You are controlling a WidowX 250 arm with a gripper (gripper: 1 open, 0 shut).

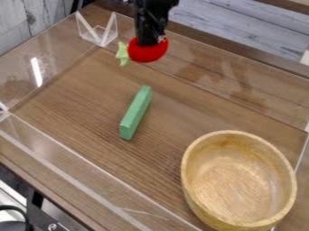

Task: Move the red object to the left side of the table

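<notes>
Black end effector (147, 41) pointing straight down, closed on the small red toy fruit (146, 50), whose pale green leafy stub (123, 57) juts out beside it, above the far part of the brown wood-grain tabletop (85, 99). Below and nearer lies a green rectangular block (135, 112); a round light wooden bowl (238, 180) sits well apart at the near corner.

You've got open table (72, 99) left of green block (135, 112), block lies mid-table on a diagonal, wooden bowl (238, 180) fills near-right corner, low clear acrylic walls (49, 56) box every edge, approach from above.
</notes>
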